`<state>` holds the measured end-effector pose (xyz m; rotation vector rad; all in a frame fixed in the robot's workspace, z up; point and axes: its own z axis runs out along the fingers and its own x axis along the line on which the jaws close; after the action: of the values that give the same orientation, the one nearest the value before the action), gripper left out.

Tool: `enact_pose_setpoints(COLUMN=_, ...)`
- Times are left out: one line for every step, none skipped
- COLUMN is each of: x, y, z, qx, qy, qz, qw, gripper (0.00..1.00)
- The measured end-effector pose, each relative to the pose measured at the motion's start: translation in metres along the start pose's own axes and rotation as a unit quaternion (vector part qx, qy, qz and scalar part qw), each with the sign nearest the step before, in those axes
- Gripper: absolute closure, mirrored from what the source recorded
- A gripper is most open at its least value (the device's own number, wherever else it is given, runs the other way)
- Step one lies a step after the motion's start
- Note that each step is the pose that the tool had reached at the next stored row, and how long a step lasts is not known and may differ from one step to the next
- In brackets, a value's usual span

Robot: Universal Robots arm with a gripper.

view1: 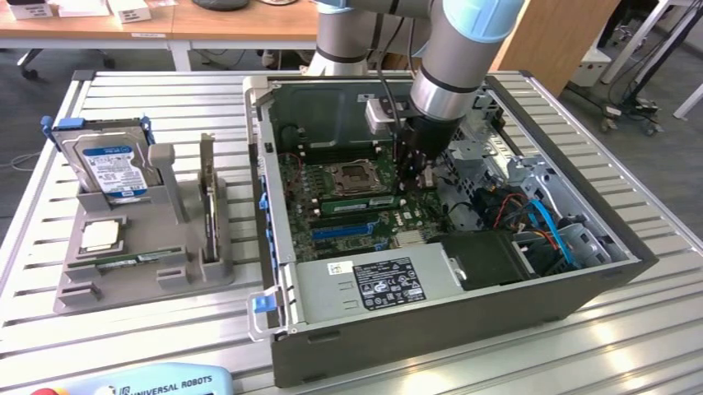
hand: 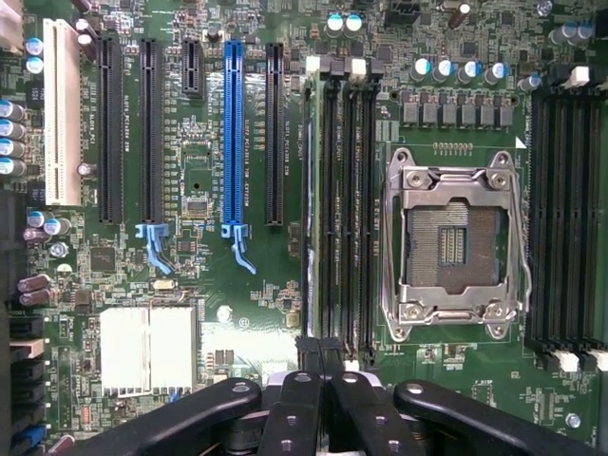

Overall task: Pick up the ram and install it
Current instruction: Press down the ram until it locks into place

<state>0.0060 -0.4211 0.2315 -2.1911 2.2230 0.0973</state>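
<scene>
One pincer is seen lowered into one open case, its fingers pressed together over the board; nothing is seen pinched between them. One ram, a thin green stick, is seen standing in a slot just beside the pincer, toward the exterior view's left of it and next to one socket. Whether it is touched by the fingertips cannot be told.

From the wrist, the closed pincer is shown at one end of a bank of black memory slots, with the socket just beyond that bank. Four more memory slots are counted on the socket's far side. One blue slot and one white slot are found farther from the pincer, with three long black slots among them.

Well apart from the pincer, toward the exterior view's left, one grey holder is set on the table, and one hard drive is stood upright in it.
</scene>
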Motion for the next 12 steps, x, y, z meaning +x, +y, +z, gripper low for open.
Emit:
enact_pose_setpoints(x=-0.0001, y=0.0000, z=-0.0008, qx=0.0000, qy=0.0000, qz=0.000, qw=1.0000, gripper=0.90)
enact_pose_setpoints(x=-0.0001, y=0.0000, z=-0.0007, qx=0.0001, qy=-0.0002, qz=0.000, qw=1.0000, gripper=0.90)
enact_pose_setpoints(x=-0.0001, y=0.0000, z=-0.0007, qx=0.0000, qy=-0.0001, qz=0.000, qw=1.0000, gripper=0.90)
enact_pose_setpoints(x=-0.0001, y=0.0000, z=-0.0007, qx=0.0001, qy=-0.0001, qz=0.000, qw=1.0000, gripper=0.90)
enact_pose_setpoints(x=-0.0003, y=0.0001, z=-0.0008, qx=0.0000, qy=0.0000, qz=0.000, qw=1.0000, gripper=0.90)
enact_pose_setpoints(x=-0.0008, y=0.0003, z=-0.0008, qx=0.0000, qy=0.0000, qz=0.000, qw=1.0000, gripper=0.90)
enact_pose_setpoints(x=-0.0009, y=0.0002, z=-0.0008, qx=0.0000, qy=0.0000, qz=0.000, qw=1.0000, gripper=0.90)
enact_pose_setpoints(x=-0.0009, y=0.0002, z=-0.0008, qx=0.0000, qy=0.0000, qz=0.000, qw=1.0000, gripper=0.90)
enact_pose_setpoints(x=-0.0009, y=0.0002, z=-0.0007, qx=0.0000, qy=0.0000, qz=0.000, qw=1.0000, gripper=0.90)
enact_pose_setpoints(x=-0.0010, y=0.0002, z=-0.0001, qx=0.0000, qy=-0.0001, qz=0.000, qw=1.0000, gripper=0.90)
enact_pose_setpoints(x=-0.0010, y=0.0001, z=0.0007, qx=0.0001, qy=-0.0001, qz=0.000, qw=1.0000, gripper=0.90)
enact_pose_setpoints(x=-0.0009, y=0.0002, z=0.0014, qx=0.0001, qy=-0.0001, qz=0.000, qw=1.0000, gripper=0.90)
